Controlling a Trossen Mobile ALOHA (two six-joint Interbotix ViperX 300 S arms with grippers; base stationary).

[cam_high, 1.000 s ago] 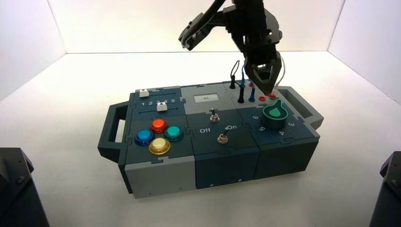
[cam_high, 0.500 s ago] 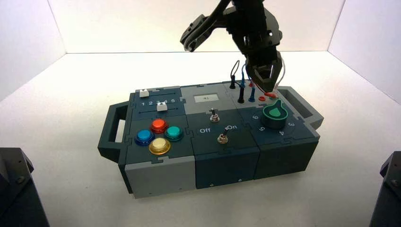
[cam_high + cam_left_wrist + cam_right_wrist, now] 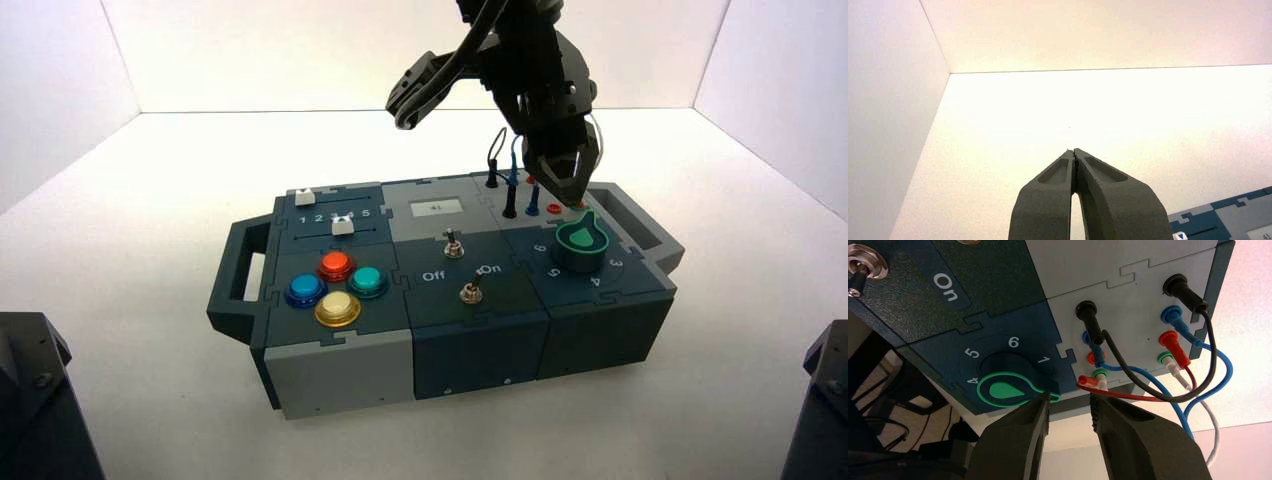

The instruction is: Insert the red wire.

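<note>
The high view looks down from above and behind the arms onto the whole box (image 3: 440,290). The right wrist view peers closely past its gripper (image 3: 1070,412) at the knob (image 3: 1007,389), also seen from above; the left faces mostly bare table and wall beyond its gripper (image 3: 1074,152).

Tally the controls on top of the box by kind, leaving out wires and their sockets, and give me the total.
Push buttons: 4
Sliders: 2
Toggle switches: 2
Rotary knob: 1
Total: 9

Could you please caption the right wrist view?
Open right gripper near the red wire, one plug in its red socket, the other lying loose.
</note>
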